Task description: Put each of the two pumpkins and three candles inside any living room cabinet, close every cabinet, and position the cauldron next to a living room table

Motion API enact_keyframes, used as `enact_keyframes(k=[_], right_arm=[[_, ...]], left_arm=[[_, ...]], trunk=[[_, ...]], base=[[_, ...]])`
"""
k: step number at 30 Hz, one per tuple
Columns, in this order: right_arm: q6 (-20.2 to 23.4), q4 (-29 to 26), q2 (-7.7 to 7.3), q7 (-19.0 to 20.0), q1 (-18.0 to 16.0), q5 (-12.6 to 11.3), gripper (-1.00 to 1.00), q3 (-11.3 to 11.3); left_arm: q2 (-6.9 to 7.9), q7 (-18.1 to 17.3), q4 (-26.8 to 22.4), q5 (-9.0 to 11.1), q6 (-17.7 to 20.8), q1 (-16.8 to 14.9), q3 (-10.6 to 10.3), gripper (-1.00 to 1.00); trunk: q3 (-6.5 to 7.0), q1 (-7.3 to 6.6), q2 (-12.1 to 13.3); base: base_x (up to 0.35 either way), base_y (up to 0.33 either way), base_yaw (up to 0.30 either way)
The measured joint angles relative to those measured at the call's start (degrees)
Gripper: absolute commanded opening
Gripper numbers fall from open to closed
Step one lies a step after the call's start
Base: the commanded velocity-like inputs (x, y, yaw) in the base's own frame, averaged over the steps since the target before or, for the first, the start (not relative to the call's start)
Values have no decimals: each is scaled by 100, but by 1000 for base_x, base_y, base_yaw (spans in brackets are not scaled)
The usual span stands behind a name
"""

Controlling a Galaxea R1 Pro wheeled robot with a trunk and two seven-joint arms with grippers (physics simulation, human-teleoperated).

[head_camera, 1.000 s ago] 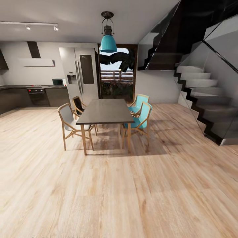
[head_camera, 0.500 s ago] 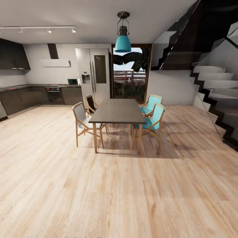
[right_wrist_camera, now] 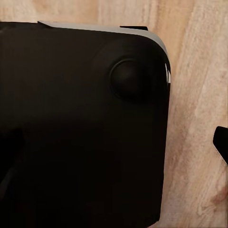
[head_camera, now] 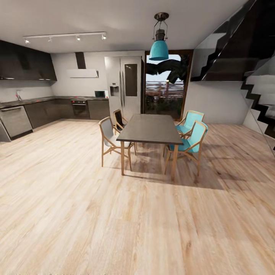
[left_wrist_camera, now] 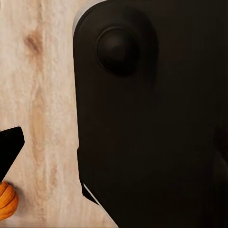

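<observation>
One small orange ribbed pumpkin [left_wrist_camera: 6,201] shows at the edge of the left wrist view, over pale wood floor. A dark fingertip [left_wrist_camera: 9,151] of my left gripper sits just beside it; I cannot tell whether the pumpkin is held or lies on the floor. In the right wrist view another dark fingertip [right_wrist_camera: 221,145] pokes in at the edge, over the floor beside my black rounded base [right_wrist_camera: 80,128]. The candles, cabinet, cauldron and living room table are out of view.
Ahead stands a dark dining table [head_camera: 149,129] with teal chairs [head_camera: 193,139] and grey chairs [head_camera: 109,138] under a teal pendant lamp [head_camera: 159,49]. A kitchen counter [head_camera: 23,112] and fridge [head_camera: 124,88] line the back left. Stairs [head_camera: 259,88] rise at right. Open wood floor [head_camera: 114,221] lies in front.
The whole head view has slid to the right, so the camera has turned left. More of the kitchen counter and dark upper units has come into view; less of the stairs shows.
</observation>
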Motion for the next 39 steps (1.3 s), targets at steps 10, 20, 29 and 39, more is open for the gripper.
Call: enact_keyframes(k=[10,20,29,39], right_arm=[[0,0,0,0,0,0,100,0],[0,0,0,0,0,0,100,0],[0,0,0,0,0,0,100,0],[0,0,0,-7,0,0,100,0]], left_arm=[[0,0,0,0,0,2,0,100],[0,0,-1,0,0,0,0,100],[0,0,-3,0,0,1,-1,100],[0,0,-1,0,0,0,0,100]], trunk=[[0,0,0],[0,0,0],[0,0,0],[0,0,0]], base=[[0,0,241],[0,0,241],[0,0,241],[0,0,241]])
